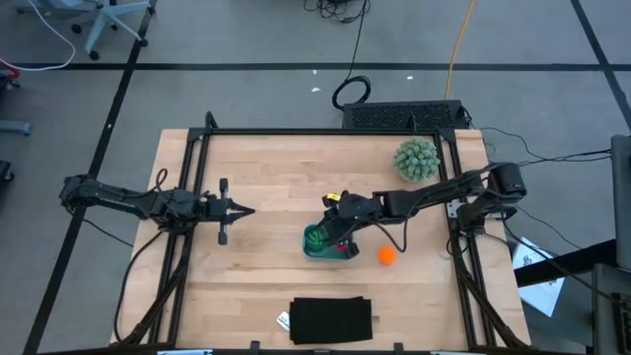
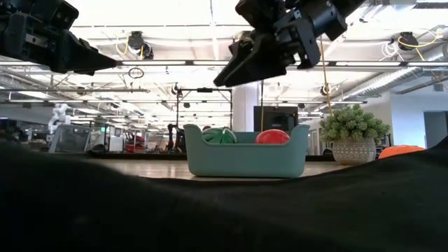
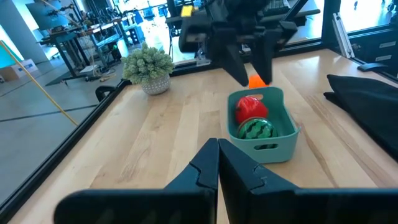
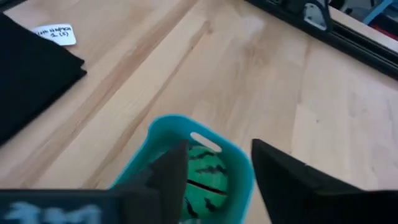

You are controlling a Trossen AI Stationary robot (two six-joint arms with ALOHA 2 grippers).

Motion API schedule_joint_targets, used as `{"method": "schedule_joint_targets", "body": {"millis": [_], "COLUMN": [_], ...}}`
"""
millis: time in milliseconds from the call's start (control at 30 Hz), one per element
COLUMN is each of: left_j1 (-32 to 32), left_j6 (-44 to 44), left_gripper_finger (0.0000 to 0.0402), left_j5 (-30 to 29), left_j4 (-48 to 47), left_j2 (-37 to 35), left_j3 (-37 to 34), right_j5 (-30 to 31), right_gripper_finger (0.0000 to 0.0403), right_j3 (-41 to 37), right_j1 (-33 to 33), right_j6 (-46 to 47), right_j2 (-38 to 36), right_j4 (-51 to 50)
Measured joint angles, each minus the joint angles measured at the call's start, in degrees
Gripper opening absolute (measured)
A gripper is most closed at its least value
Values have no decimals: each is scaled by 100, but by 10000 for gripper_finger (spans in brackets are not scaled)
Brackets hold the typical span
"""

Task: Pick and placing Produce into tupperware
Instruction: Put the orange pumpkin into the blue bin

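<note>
Two Pieces In, One Orange Ball Left Out

Two of three pieces already down inside the small teal-blue rounded-rectangular plastic container — the dark green striped toy ball and the red toy piece side by side, touching. Third piece, the small orange toy ball, loose on the light wooden table, just beside the container on the right arm's side.

Right pincer above the container, fingers partly apart in the wrist view, empty, nothing between them. Left pincer well apart from the container, closed tight, empty, waiting.

Risks from here, as judgement only:
- Low sideways sweep toward the orange ball — likely to catch the shallow rim and shove or tip the container.
- Round ball on smooth wood: off-centre closing could squirt it away, towards the table edge or the pale green spiky ball in its pot.
- Tight fit beside the two pieces inside; a high drop could bounce the ball back out.
</note>
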Motion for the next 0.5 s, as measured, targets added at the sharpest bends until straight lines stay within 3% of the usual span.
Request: {"method": "schedule_joint_targets", "body": {"millis": [300,500], "left_j1": [0,0], "left_j6": [170,238], "left_gripper_finger": [15,15], "left_j5": [-19,-108], "left_j4": [345,351], "left_j2": [0,0], "left_j3": [1,2], "right_j5": [-2,-23], "right_gripper_finger": [17,14], "right_j3": [0,0], "right_j1": [-125,-123], "right_j6": [80,212], "right_j2": [-594,-963], "right_j4": [-444,-770]}}
